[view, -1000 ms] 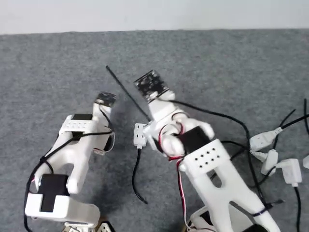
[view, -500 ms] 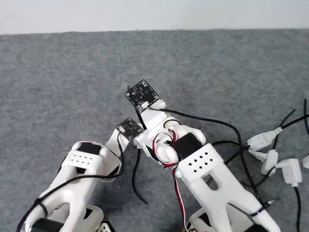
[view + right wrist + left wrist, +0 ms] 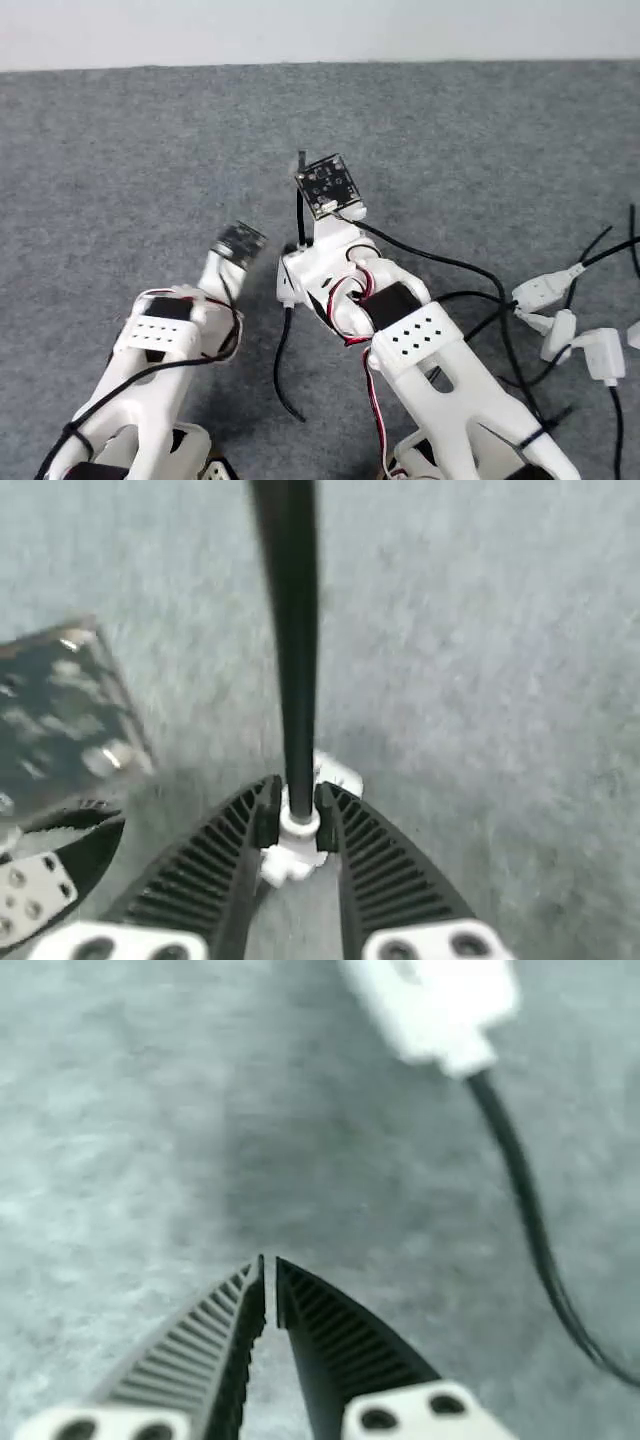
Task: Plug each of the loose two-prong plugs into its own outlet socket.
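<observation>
Plug (image 3: 292, 860) sits clamped in our right gripper (image 3: 295, 792), lengthwise along the fingers, its cord (image 3: 288, 630) pointing outward; our left gripper (image 3: 268, 1265) is pinched closed.

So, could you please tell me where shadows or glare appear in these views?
High view: even light, soft shadows on the mat. Left wrist view: a dark shadow patch between the left hand and the white connector. Right wrist view: glints on the circuit board.
</observation>
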